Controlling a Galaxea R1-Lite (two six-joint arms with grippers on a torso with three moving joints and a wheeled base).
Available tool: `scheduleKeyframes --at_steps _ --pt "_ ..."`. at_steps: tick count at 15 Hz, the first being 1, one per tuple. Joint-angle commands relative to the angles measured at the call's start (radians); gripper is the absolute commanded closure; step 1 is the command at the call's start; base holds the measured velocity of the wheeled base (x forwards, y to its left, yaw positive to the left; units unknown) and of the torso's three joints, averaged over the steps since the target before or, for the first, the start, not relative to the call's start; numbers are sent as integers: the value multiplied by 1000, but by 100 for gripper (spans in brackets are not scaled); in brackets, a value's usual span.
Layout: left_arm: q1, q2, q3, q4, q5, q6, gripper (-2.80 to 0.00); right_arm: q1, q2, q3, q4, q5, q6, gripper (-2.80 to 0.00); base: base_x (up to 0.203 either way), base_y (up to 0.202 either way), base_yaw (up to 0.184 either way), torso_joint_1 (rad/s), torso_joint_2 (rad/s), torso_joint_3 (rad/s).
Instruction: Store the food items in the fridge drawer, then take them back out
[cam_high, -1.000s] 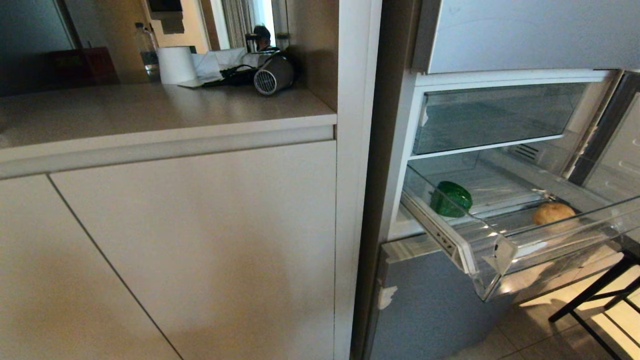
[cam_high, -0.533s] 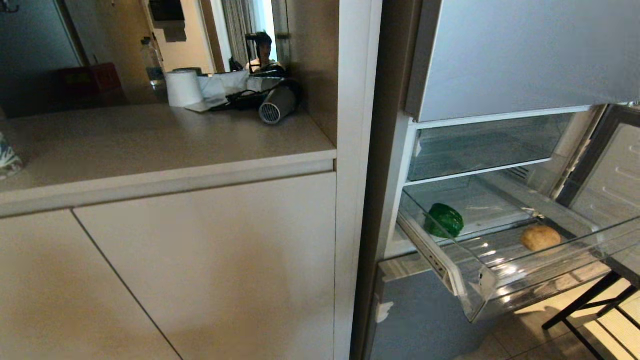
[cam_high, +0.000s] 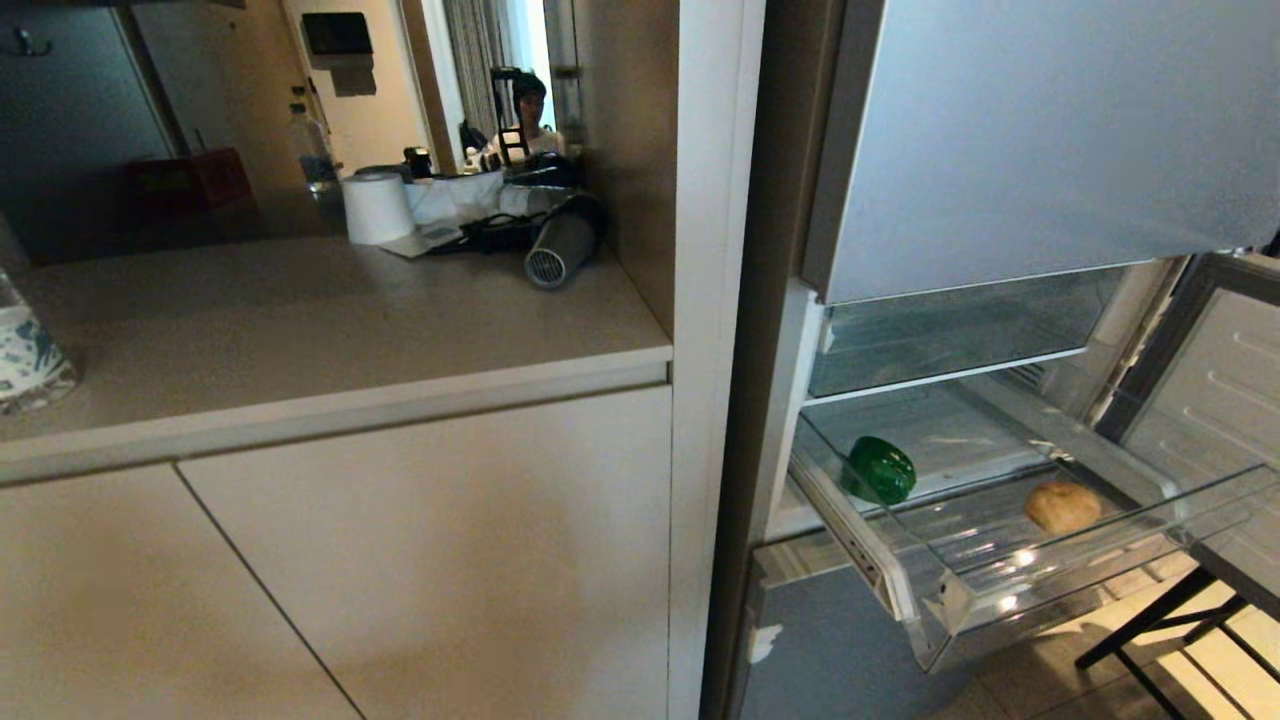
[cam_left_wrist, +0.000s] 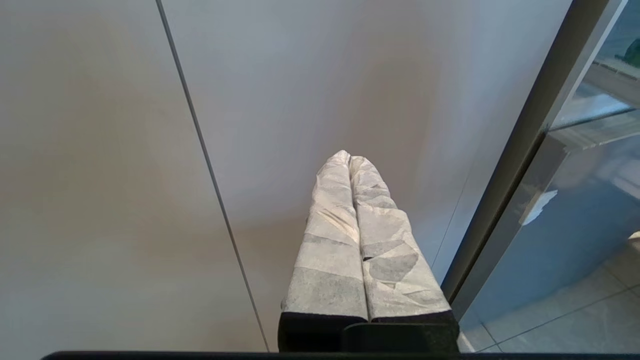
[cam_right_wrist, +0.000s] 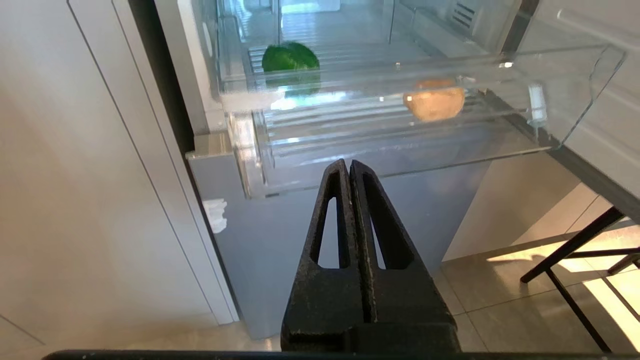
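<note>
One bell pepper (cam_high: 879, 469), one potato (cam_high: 1062, 506), one fridge drawer (cam_high: 1010, 590), one paper roll (cam_high: 377, 208).

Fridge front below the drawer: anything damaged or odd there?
Yes. The grey panel under the pulled-out fridge drawer has a white chipped patch near its left edge. Bell pepper and potato lie apart inside, nothing spilled.

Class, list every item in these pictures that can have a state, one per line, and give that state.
Transparent plastic fridge drawer: pulled out.
Dark-green bell pepper: lying in the drawer.
Tan-brown oval potato: lying in the drawer, apart from the pepper.
Left gripper: shut, empty.
Right gripper: shut, empty.
</note>
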Motion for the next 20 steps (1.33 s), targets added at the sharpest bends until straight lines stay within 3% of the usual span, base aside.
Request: scheduleKeyframes --at_steps 1,20 --pt "1 0 9 0 0 0 0 0 2 0 0 1 1 0 0 0 0 148 -344 -193" --pt "1 0 9 0 0 0 0 0 2 0 0 1 1 0 0 0 0 130 -285 -155"
